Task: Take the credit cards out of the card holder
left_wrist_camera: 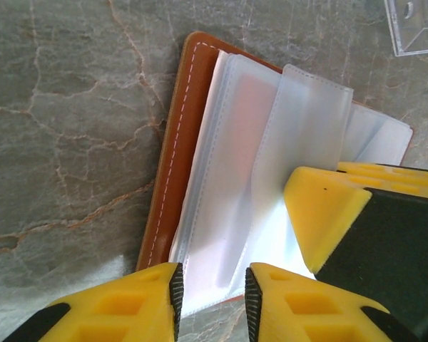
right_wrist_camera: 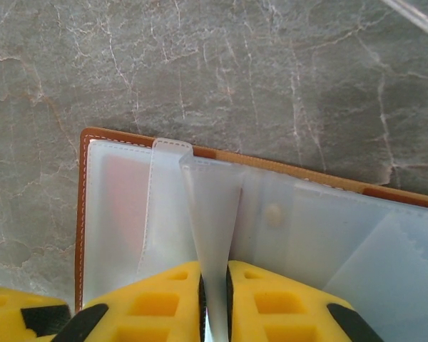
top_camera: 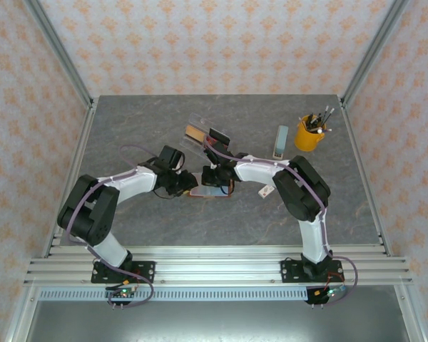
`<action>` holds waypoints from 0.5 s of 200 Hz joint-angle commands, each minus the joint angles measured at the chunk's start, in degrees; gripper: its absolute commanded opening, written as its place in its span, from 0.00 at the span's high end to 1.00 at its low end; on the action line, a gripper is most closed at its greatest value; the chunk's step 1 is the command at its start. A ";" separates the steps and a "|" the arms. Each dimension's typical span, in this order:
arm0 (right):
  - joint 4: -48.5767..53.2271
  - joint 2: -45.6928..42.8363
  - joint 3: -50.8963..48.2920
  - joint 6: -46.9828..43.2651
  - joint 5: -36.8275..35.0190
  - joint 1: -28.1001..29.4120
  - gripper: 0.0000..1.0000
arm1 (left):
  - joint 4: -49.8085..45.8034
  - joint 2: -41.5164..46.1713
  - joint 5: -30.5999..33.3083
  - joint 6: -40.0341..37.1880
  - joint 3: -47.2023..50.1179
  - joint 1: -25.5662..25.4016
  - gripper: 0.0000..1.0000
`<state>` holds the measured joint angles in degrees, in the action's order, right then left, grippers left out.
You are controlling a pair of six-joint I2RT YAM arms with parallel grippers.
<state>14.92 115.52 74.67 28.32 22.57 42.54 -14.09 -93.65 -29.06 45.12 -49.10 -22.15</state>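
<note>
The card holder (top_camera: 211,191) lies open on the grey table (top_camera: 128,135), between my two arms. Its brown leather cover faces down and its clear pockets fan upward.

My right claw (right_wrist_camera: 215,299) is clamped on one clear sleeve (right_wrist_camera: 212,214), which stands up in a narrow strip between the yellow fingers. From my left wrist I see one of those fingers (left_wrist_camera: 321,214) sitting over the pockets on the right side of the holder and hiding part of them.

My left claw (left_wrist_camera: 212,296) hangs over the near edge of the holder with its fingers apart. The corner of the sleeves lies in the gap, and nothing is pinched there. A faint pink tint shows through the pockets, but I cannot tell whether it is a card.

Farther back stands a clear tray (top_camera: 202,118), just beyond the holder. A tan card (top_camera: 194,132) and a dark card (top_camera: 220,135) are at the tray; I cannot tell how they sit in it. To the right, well apart, are a pale blue block (top_camera: 281,142) and a yellow cup (top_camera: 308,137) full of pens. A small white tag (top_camera: 266,192) lies beside my right arm.
</note>
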 commanded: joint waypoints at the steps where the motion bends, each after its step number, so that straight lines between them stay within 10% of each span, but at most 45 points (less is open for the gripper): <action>1: 2.57 1.15 -1.99 -0.16 0.81 0.08 0.83 | -1.56 -1.03 1.90 -0.78 -1.41 -0.37 0.66; 100: 2.58 1.24 -2.16 -0.46 0.99 0.08 0.83 | -2.41 -0.13 1.29 -1.95 -2.49 -0.44 0.74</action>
<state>14.68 115.52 74.54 28.29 23.18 42.33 -14.98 -94.67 -28.93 44.88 -49.69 -22.15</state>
